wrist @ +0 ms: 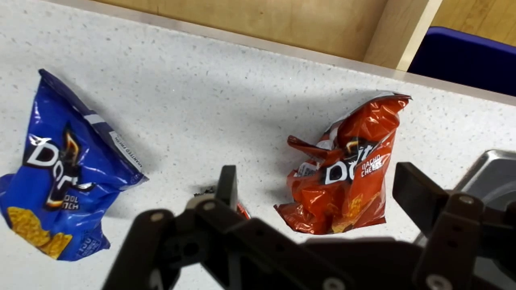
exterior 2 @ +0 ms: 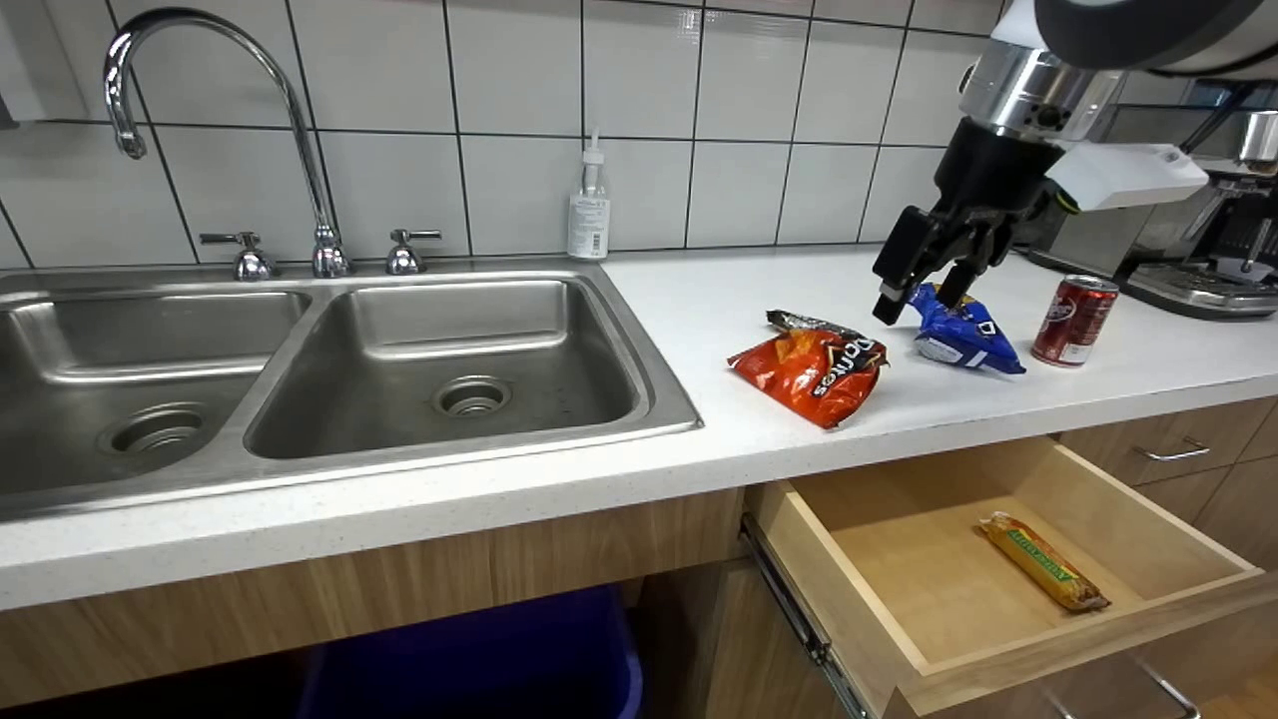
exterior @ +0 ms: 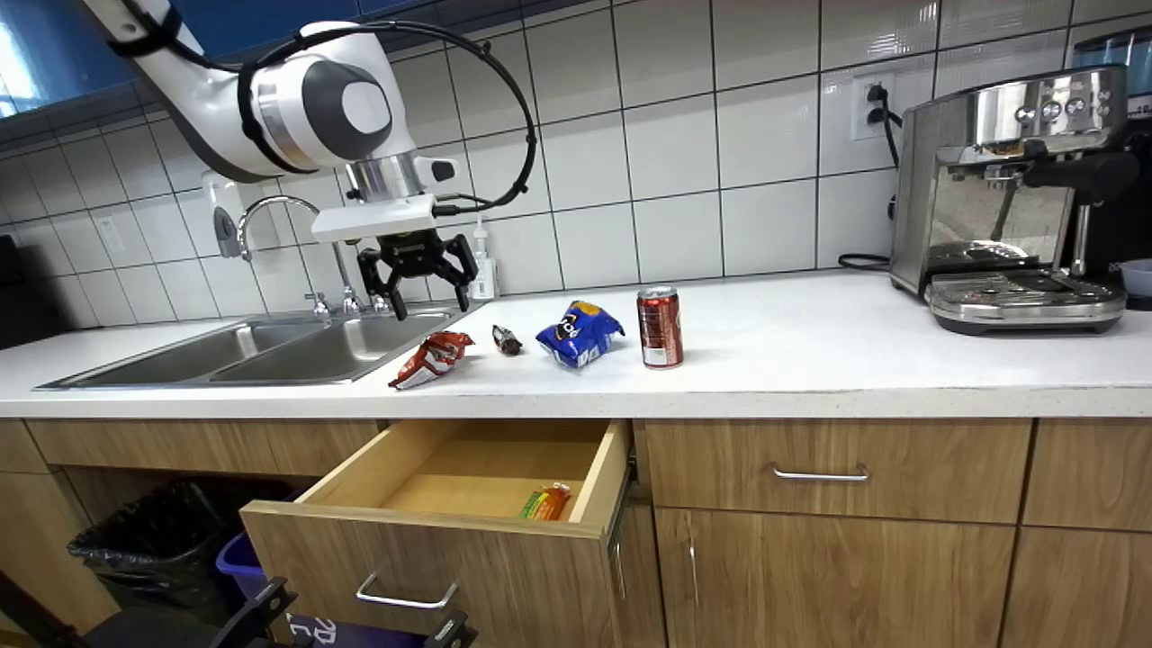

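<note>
1. The red chip bag (wrist: 350, 173) lies on the bench (wrist: 201, 112) near the sink (exterior 2: 684, 399); in the wrist view its long axis slants from lower left to upper right, the narrow end pointing to the bench's front edge.
2. The claw (exterior: 430, 304) hangs above the bench, fingers (wrist: 229, 185) spread wide, gripping nothing; in the wrist view the red chip bag shows between them.
3. The pulled-out drawer (exterior 2: 899, 529) holds a wrapped bar (exterior 2: 1043, 562), lying roughly front to back.
4. Under the bench stand a purple bin (exterior 2: 479, 654) and a black-lined bin (exterior: 153, 549); their contents cannot be seen.
5. A small dark wrapper (exterior: 506, 340) lies just beside the red chip bag; in the wrist view the claw hides part of it.
6. A blue chip bag (wrist: 68, 177) lies past the small dark wrapper, a red can (exterior: 660, 327) upright near it; a coffee machine (exterior: 918, 180) stands well apart, and a soap bottle (exterior 2: 590, 215) by the wall.
</note>
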### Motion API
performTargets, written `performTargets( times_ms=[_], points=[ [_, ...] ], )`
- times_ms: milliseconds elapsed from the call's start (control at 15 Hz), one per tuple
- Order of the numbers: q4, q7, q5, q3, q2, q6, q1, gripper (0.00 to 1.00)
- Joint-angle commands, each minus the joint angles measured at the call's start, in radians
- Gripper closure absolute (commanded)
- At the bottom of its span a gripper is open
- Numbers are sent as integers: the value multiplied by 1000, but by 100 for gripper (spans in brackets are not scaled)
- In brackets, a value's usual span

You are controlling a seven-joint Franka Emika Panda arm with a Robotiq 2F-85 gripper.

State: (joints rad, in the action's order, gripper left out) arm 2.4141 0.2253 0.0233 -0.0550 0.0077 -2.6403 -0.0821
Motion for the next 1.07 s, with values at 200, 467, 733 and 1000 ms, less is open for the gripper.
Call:
performTargets(
  times_ms=[200, 467, 733, 1000],
  points=[
    [-1, -3, -2, -6, 0, 3, 5, 0],
    [-9, -29, -8, -8, 9, -1, 3, 0],
    [-78, -22, 12, -20, 88, -12, -5, 0],
    [-159, -26, -9, -42, 167, -36, -17, 0]
  ],
)
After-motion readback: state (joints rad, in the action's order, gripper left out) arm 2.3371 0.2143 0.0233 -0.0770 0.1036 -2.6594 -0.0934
